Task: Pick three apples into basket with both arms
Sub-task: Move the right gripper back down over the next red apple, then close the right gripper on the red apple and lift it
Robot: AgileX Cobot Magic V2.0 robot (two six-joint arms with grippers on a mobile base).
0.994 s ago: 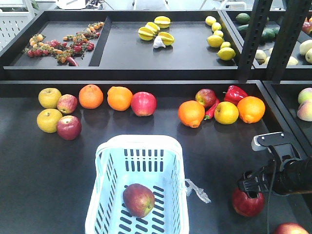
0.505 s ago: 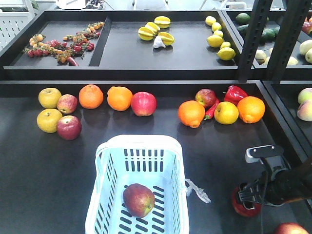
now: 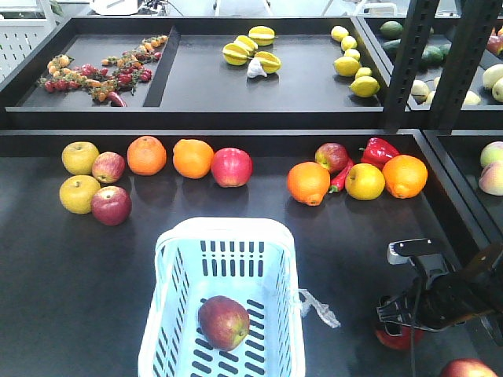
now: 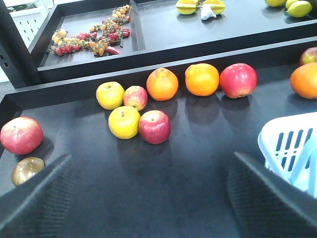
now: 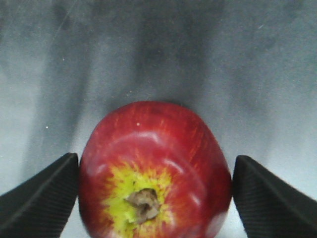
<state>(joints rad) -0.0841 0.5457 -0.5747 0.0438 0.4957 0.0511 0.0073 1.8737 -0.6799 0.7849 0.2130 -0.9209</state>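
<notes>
One red apple with yellow-green streaks lies inside the pale blue basket. A second red apple rests on the dark table to the basket's right, largely covered by my right gripper. In the right wrist view that apple sits stem end up between the right gripper's black fingers. The gripper is open, with one finger at the apple's left flank and a thin gap on the right. Another red apple peeks in at the bottom right edge. My left gripper is open over bare table, left of the basket.
A row of fruit lines the back of the table: yellow apples, oranges, red apples, a red pepper. A clear plastic strip hangs off the basket's right side. A raised rear shelf holds starfruit and lemons.
My right gripper has come down over the red apple beside the basket, so its fingers now flank it. The basket and its apple stayed still.
</notes>
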